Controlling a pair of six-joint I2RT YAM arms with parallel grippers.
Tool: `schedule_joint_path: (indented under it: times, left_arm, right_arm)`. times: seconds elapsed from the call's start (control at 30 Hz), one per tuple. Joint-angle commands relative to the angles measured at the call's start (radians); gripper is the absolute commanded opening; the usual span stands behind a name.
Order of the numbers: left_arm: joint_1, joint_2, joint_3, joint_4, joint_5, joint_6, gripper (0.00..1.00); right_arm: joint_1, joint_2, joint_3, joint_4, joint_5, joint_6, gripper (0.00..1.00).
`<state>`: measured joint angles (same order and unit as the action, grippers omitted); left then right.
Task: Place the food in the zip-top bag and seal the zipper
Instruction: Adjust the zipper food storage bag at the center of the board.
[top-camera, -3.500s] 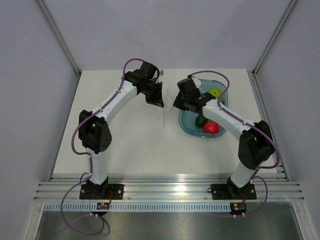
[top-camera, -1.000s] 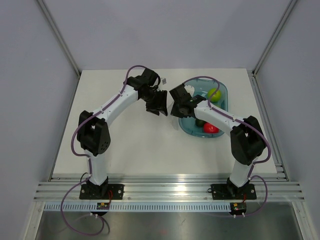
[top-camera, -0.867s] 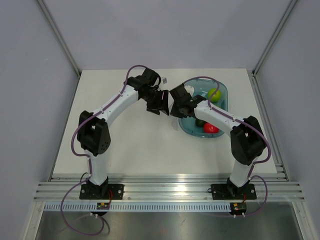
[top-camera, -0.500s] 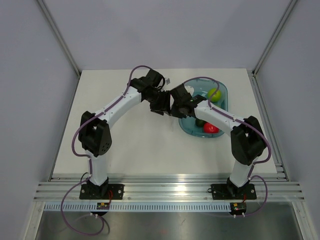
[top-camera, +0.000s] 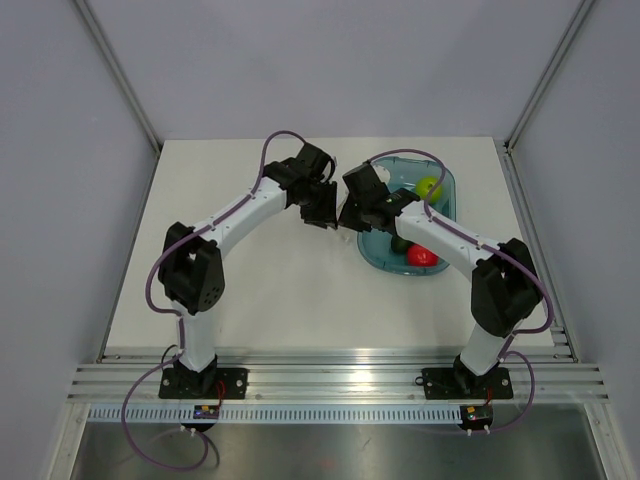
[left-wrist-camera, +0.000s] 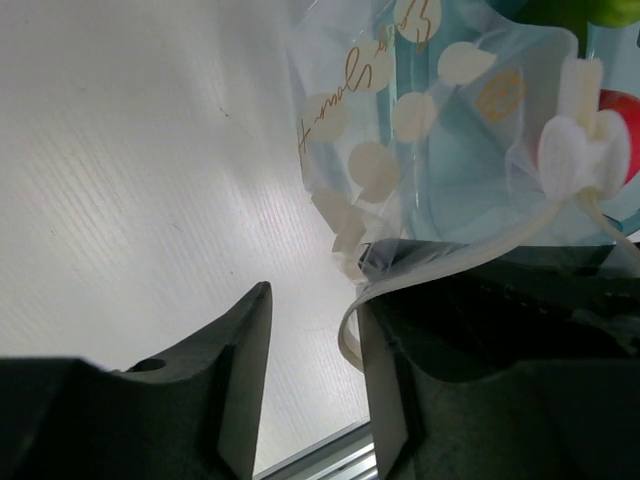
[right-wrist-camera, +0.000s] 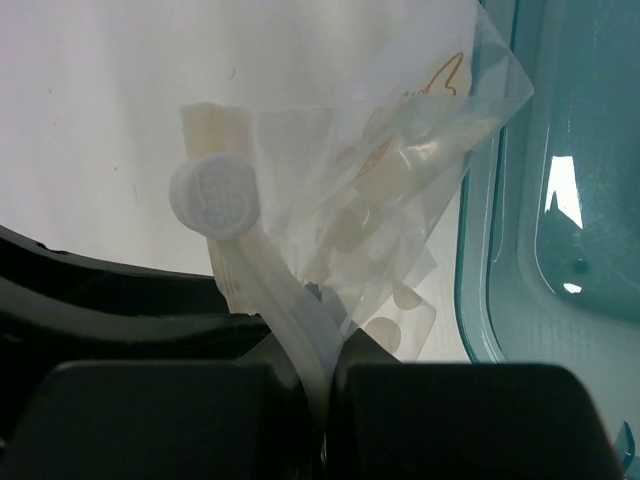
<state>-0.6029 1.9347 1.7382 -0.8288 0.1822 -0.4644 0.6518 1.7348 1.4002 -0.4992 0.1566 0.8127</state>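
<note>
The right gripper (right-wrist-camera: 322, 368) is pinched tight on the zipper (right-wrist-camera: 272, 300), holding the zip-top bag (left-wrist-camera: 400, 115) up off the table just left of the teal tray (right-wrist-camera: 492, 300). The left gripper (left-wrist-camera: 312, 340) sits right beside it at about 9 o'clock, its jaws half apart with nothing between them yet and the strip curling against the inner face of one finger. The job now, I'd say, is to catch the opposite lip and pull the mouth open. It should bite only one layer of film, close to the strip, or both sides get clamped together.

The food (top-camera: 400, 243) is in the tray, at about 3 o'clock from the bag and partly under the right arm.

The table (top-camera: 250, 290) is matte white. Plain grey walls (top-camera: 330, 60) close in three sides, and a ribbed metal rail (top-camera: 330, 375) runs along at 6 o'clock.
</note>
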Motion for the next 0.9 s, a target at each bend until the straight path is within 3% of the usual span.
schedule_joint_path:
  times: [0.0,0.1,0.5,0.87]
  left_arm:
    - [-0.008,-0.010,-0.009,0.063,-0.044,-0.026,0.35]
    - [-0.006,-0.013,0.010,0.027,-0.096,-0.019,0.01]
    - [0.034,-0.082,-0.008,-0.091,-0.084,0.047,0.00]
    - [0.055,-0.083,0.006,-0.158,-0.004,0.087,0.00]
  right_arm:
    - [0.017,-0.014,0.026,0.022,-0.026,0.016,0.00]
    - [0.016,-0.001,0.013,-0.016,0.026,0.005,0.00]
    - [0.009,0.108,0.082,-0.133,0.156,-0.030,0.02]
    - [-0.001,0.155,0.132,-0.148,0.129,-0.040,0.32]
